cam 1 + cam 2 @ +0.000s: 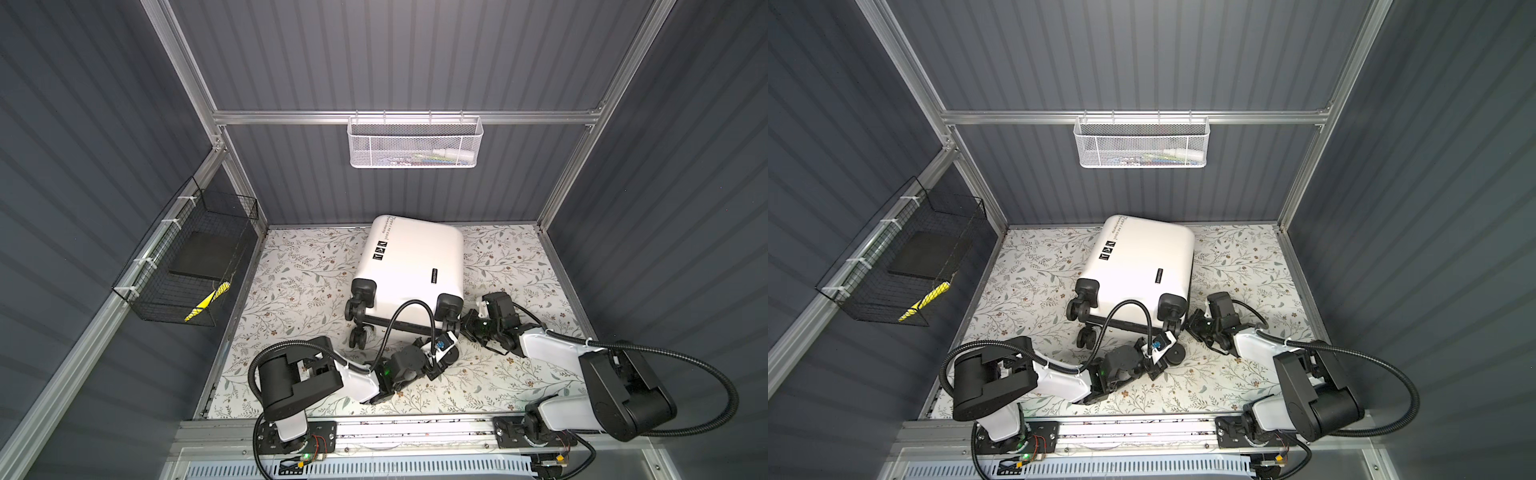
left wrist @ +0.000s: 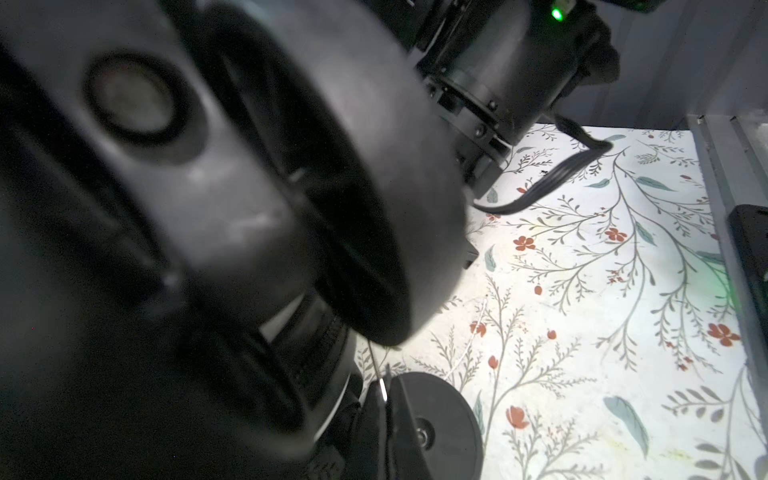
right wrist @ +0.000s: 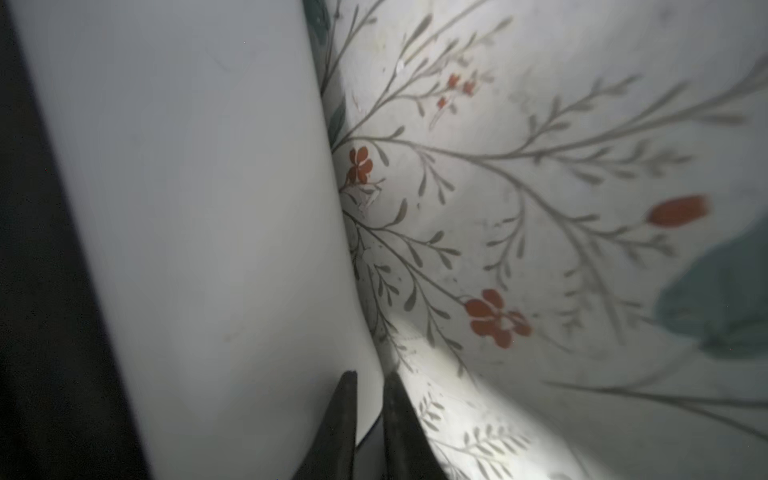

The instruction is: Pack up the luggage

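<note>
White hard shell: the luggage (image 1: 411, 262) lies closed and flat on the floral surface (image 1: 532, 374). Its top end is near the middle of the far edge and its black wheels point toward the near edge. The body is turned slightly out of square with the edges.

Left hand (image 1: 445, 337): at the wheel (image 1: 451, 307) nearest the right edge, closed. The left wrist view is filled by a blurred wheel and does not show whether anything is pinched.

Right hand (image 1: 471, 323): low over the surface, just beside the same corner of the luggage, on the side toward the right edge. In the right wrist view its fingers (image 3: 343, 419) stand close together with a narrow gap at the shell's lower edge. Whether they grip anything cannot be told.

A mesh basket (image 1: 413, 141) hangs on the back wall and a wire basket (image 1: 187, 257) on the left wall.
</note>
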